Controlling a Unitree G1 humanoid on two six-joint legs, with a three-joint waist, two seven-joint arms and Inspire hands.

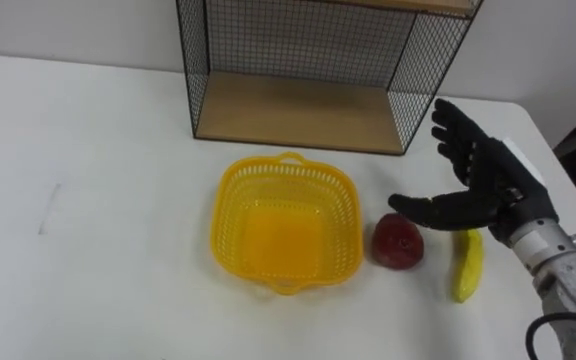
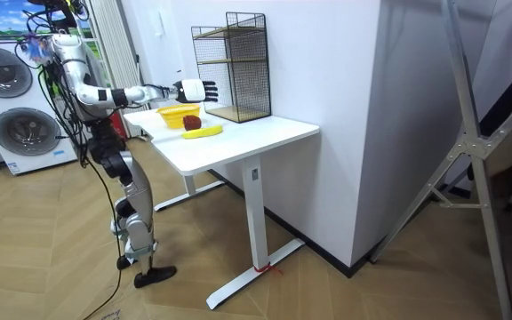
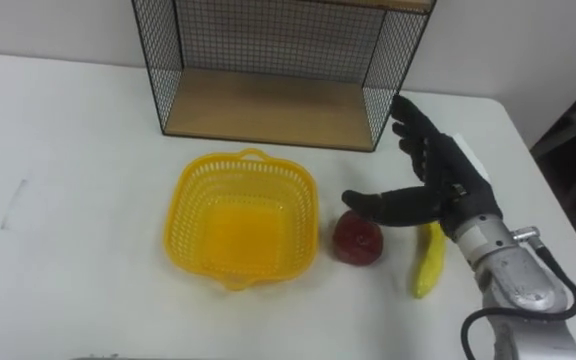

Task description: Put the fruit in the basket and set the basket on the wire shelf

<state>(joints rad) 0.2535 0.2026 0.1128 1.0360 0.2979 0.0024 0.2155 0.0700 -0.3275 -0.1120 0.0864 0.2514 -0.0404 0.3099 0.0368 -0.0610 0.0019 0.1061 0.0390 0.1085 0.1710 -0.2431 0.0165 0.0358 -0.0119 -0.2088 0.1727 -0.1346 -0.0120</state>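
Note:
An empty yellow plastic basket (image 1: pixel 286 222) (image 3: pixel 243 222) sits in the middle of the white table. A dark red apple (image 1: pixel 397 243) (image 3: pixel 357 241) lies just right of it, and a yellow banana (image 1: pixel 468 265) (image 3: pixel 427 260) lies further right. My right hand (image 1: pixel 480 180) (image 3: pixel 436 178) hovers open above and right of the apple, thumb stretched over it, holding nothing. The wire shelf (image 1: pixel 298 110) (image 3: pixel 268 105) with a wooden floor stands behind the basket. In the room view the basket (image 2: pixel 178 116), the apple (image 2: pixel 192 123), the banana (image 2: pixel 202 132) and my right hand (image 2: pixel 192 90) show on the table.
The white table (image 1: pixel 88 200) has wide free room left of the basket. Its right edge runs some way right of the banana. In the room view I stand at the table's long side, with washing machines (image 2: pixel 12 107) behind me.

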